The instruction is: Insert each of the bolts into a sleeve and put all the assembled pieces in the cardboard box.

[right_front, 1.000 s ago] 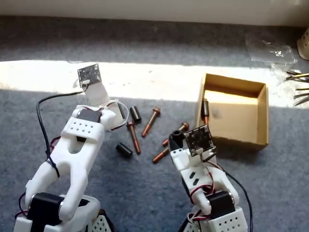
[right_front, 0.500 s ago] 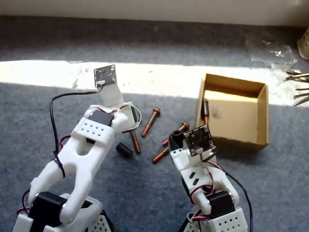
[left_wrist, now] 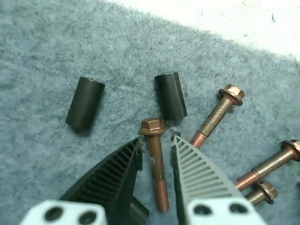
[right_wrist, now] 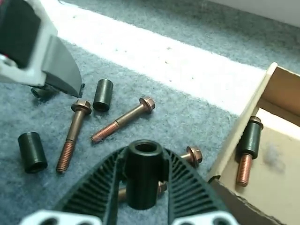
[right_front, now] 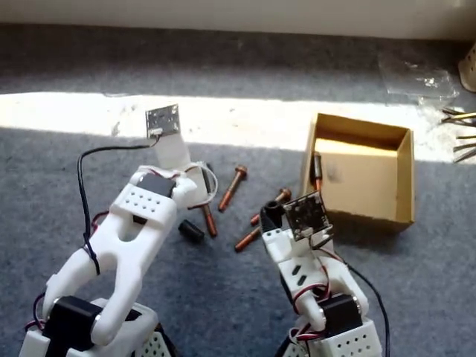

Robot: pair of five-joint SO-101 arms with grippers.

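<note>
Left tool point(left_wrist: 157, 139) has swung in toward mid-tabletop and now straddles a bolt point(left_wrist: 156, 173), part-open either side of the shank, not gripping yet. Right tool point(right_wrist: 144, 161) unmoved, clamped on a sleeve point(right_wrist: 143, 183), bore up. Likely grab-then-insert next. One assembled piece point(right_wrist: 247, 145) already in the cardboard box point(right_front: 405, 186).

Finding no readable text, number, label or sign. Perhaps glimpsing tiny print on the wrist board point(right_front: 162, 120) at nine o'clock from the cardboard box point(right_front: 404, 178), reading none of it.
</note>
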